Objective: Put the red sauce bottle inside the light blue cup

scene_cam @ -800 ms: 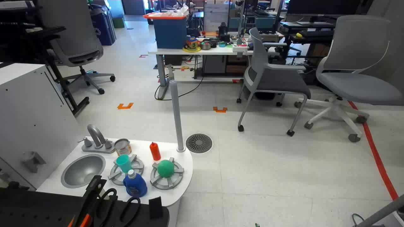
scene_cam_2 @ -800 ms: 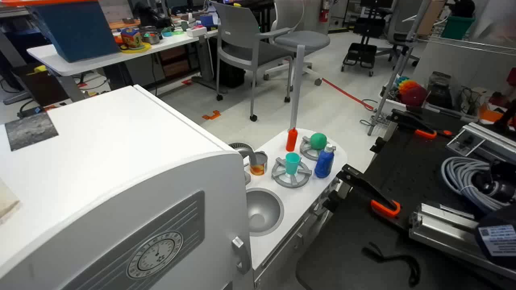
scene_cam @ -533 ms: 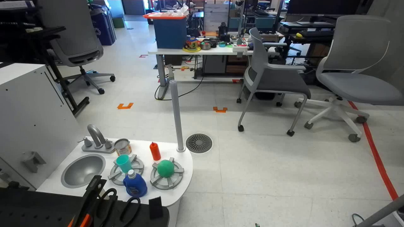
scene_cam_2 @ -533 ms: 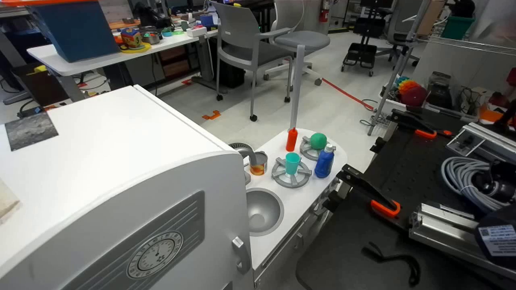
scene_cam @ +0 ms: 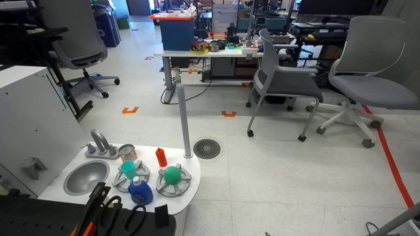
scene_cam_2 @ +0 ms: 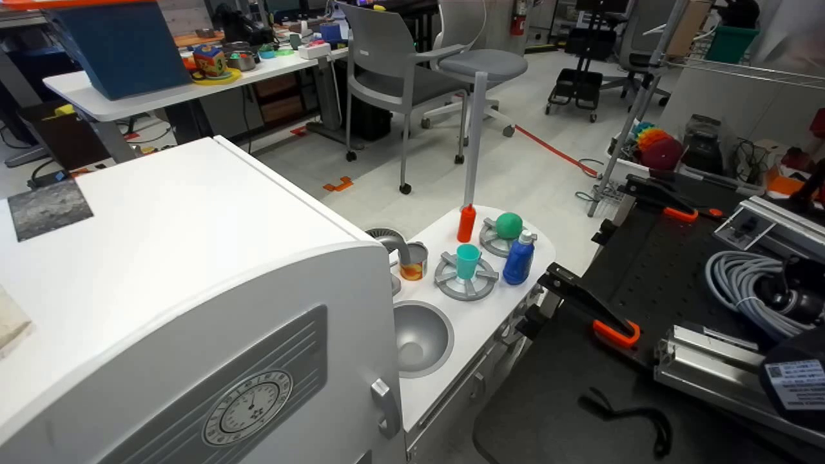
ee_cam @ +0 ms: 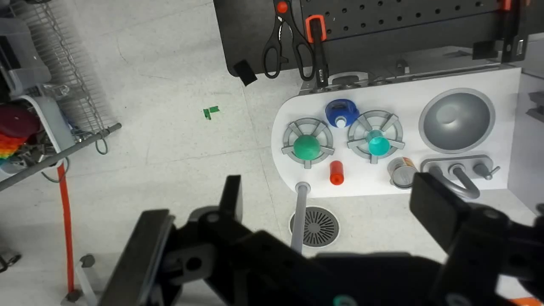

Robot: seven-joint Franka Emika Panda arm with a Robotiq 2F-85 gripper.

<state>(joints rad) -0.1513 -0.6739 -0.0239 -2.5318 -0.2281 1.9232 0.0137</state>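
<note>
The red sauce bottle (scene_cam: 161, 158) stands upright on the white counter of a toy kitchen in both exterior views (scene_cam_2: 466, 224) and in the wrist view (ee_cam: 336, 173). The light blue cup (scene_cam: 129, 170) stands on a grey burner, mouth up, and looks empty. It also shows in an exterior view (scene_cam_2: 467, 261) and in the wrist view (ee_cam: 378, 144). My gripper (ee_cam: 328, 192) shows only in the wrist view. Its fingers are wide apart with nothing between them, and it hovers well above the counter, looking down. The arm is outside both exterior views.
A green ball (ee_cam: 307, 147) sits on the other burner. A blue jug (ee_cam: 341, 113) stands beside the cup's burner. A tin can (ee_cam: 402, 172), a faucet (ee_cam: 457, 174) and a sink (ee_cam: 457, 120) are near the cup. A grey upright post (scene_cam: 183, 121) rises near the bottle.
</note>
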